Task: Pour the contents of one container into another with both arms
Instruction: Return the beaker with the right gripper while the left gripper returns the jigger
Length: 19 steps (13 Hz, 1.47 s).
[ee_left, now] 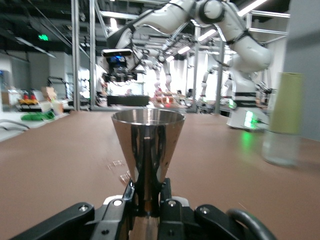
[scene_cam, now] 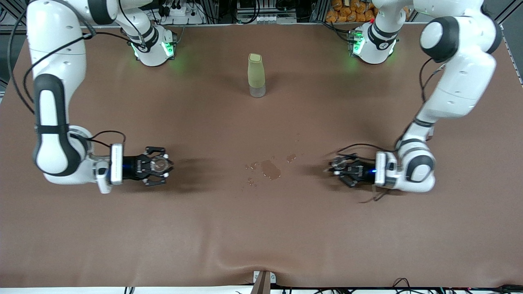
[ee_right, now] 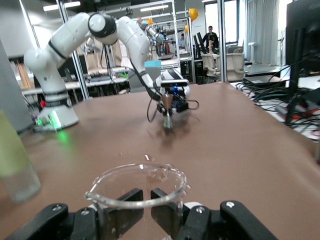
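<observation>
My left gripper (scene_cam: 340, 166) hangs low over the table toward the left arm's end. It is shut on the narrow base of an upright steel cone-shaped cup (ee_left: 147, 145), and the jaws (ee_left: 147, 195) pinch the cup from both sides. Toward the right arm's end, my right gripper (scene_cam: 160, 165) is higher over the table and shut on a clear glass beaker (ee_right: 137, 186). Its black pads (ee_right: 132, 197) show close together through the glass. Whether either vessel holds liquid cannot be seen.
A pale green bottle (scene_cam: 256, 75) with a clear base stands upright mid-table, farther from the front camera than both grippers. A small wet spill (scene_cam: 269, 169) lies on the brown tabletop (scene_cam: 261, 228) between the two grippers. The arm bases (scene_cam: 153, 47) stand along the table's edge farthest from the front camera.
</observation>
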### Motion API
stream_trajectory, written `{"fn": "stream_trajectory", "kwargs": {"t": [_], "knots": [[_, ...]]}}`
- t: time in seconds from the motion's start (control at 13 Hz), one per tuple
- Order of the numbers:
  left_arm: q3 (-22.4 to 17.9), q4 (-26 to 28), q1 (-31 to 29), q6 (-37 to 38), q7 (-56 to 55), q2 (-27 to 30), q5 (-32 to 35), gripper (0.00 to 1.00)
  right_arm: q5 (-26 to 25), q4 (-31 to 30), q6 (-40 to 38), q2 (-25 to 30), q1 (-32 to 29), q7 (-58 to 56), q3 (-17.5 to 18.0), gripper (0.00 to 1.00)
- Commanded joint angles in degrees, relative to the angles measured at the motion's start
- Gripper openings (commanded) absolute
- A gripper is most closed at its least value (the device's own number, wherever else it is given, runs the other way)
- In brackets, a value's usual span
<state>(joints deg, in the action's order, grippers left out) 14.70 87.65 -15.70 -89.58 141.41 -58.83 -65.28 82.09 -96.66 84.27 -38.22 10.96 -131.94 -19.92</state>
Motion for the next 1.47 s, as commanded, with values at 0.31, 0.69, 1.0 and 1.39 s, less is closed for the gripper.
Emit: {"fn": "stream_trajectory", "kwargs": {"t": [0.31,0.69,1.0,1.39], "knots": [[0.68,0.16,-10.66,4.15,-6.49,0.56,10.17,0.00,-4.66,0.60,-0.69,-2.81,-9.55,-10.17,1.02,0.00],[-1.69,-0.02,-11.81,5.12,-10.28,0.56,12.02,0.00,-4.58,0.69,-0.69,-6.33,-13.15,-17.28,1.03,0.00],[-1.87,-0.28,-12.52,5.12,-8.53,0.47,13.25,0.00,-4.58,0.78,-1.04,-9.23,-15.00,-21.60,1.11,0.00],[-1.78,-0.28,-11.81,5.12,-3.16,0.12,12.38,0.00,-4.49,0.78,-1.48,-13.19,-15.97,-25.99,1.20,0.00]]}}
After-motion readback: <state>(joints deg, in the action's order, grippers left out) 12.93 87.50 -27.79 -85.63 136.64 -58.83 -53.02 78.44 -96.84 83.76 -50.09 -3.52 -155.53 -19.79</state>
